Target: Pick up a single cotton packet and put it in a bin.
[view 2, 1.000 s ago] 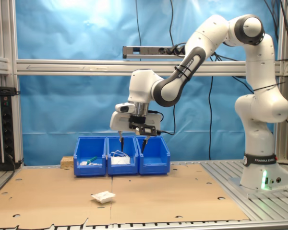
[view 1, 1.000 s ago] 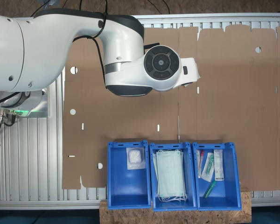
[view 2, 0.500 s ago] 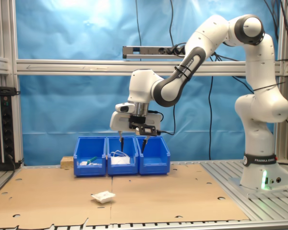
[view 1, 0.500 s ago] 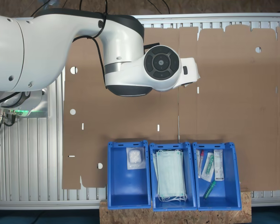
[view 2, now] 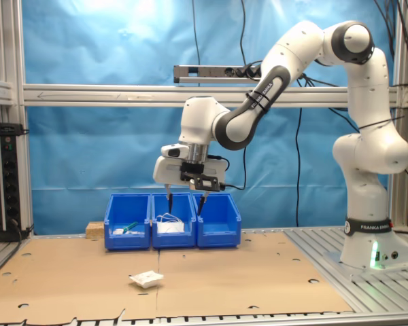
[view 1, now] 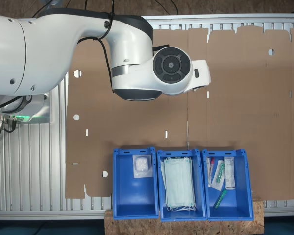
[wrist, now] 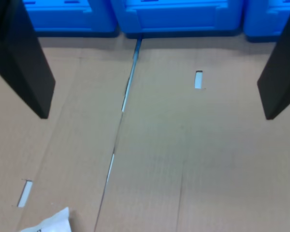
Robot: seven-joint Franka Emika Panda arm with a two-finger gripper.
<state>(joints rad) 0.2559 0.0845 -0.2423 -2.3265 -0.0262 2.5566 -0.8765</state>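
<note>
On cardboard: cotton packet | jaws spread, empty | print illegible

The hand hangs downward, fingers spread, holding nothing.

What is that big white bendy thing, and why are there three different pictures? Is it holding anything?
It is a robot arm, a machine that bends like your arm. At its end is a claw with two black fingers, open and holding nothing. One picture looks down from above, one from the side, and one comes from a little camera on the arm's wrist. Brown cardboard covers the table. A white cotton packet lies on it, waiting to be picked up. Three blue bins stand in a row: one already holds a packet, the middle one face masks, the last some small wrapped supplies.
</note>
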